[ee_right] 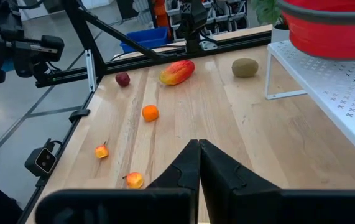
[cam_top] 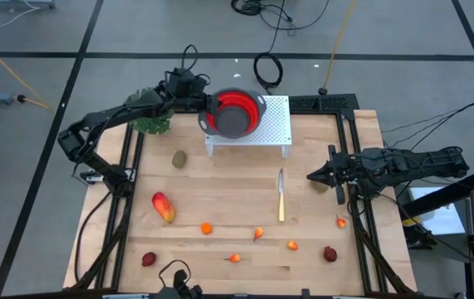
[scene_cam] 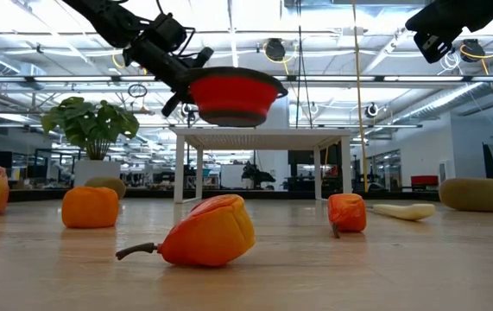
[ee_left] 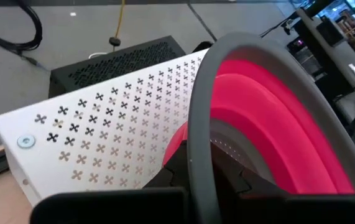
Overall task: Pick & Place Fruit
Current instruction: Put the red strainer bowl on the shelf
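Observation:
A red bowl (cam_top: 235,113) with a grey rim hangs over the white perforated shelf (cam_top: 274,124) at the table's far edge, with my left gripper (cam_top: 207,105) shut on its rim. Fruit lies scattered on the wooden table: a brown oval one (cam_top: 179,158), a red-yellow oblong one (cam_top: 163,207), small orange ones (cam_top: 207,227) and dark-red ones (cam_top: 329,253). My right gripper (ee_right: 199,155) waits shut at the table's right side, above the wood, holding nothing. My left gripper holds the bowl by its grey rim (ee_left: 199,149), on the side toward the table's left. The rim passes between the two fingers, one inside the bowl and one outside. The fingers come from the left, slanting down. The bowl (scene_cam: 233,97) hangs upright, close above the shelf top.
A slim knife (cam_top: 281,196) lies right of the table's middle, pointing near to far. A leafy green plant (cam_top: 153,123) stands at the far left, under my left arm. Free room lies between the shelf and the fruit.

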You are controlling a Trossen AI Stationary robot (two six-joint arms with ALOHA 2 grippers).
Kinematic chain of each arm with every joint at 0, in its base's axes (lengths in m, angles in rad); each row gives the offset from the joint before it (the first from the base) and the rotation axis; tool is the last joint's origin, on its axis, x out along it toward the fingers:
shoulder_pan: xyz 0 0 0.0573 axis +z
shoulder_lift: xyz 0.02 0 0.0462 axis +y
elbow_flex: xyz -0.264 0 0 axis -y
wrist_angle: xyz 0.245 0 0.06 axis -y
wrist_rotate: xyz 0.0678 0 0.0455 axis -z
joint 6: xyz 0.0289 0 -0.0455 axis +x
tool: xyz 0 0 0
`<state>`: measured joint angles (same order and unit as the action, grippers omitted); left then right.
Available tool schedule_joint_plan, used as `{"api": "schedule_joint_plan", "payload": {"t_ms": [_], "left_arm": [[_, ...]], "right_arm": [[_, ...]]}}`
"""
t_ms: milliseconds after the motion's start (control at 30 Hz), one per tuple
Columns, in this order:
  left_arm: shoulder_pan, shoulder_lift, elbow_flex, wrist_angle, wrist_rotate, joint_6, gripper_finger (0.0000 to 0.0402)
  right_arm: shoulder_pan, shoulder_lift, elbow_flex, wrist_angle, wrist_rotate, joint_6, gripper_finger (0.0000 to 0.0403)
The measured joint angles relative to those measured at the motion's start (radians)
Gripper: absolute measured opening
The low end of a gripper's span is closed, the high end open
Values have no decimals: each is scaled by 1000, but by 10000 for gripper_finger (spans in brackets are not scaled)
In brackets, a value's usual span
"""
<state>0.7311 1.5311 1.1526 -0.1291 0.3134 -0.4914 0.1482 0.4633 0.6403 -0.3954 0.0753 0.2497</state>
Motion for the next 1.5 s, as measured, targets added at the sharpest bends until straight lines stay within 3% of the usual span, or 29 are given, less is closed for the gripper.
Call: {"api": "schedule_joint_plan", "payload": {"t_ms": [1500], "left_arm": [[-14, 0, 0, -51, -53, 38, 26]], "right_arm": [[0, 0, 0, 2, 1, 0, 0]]}}
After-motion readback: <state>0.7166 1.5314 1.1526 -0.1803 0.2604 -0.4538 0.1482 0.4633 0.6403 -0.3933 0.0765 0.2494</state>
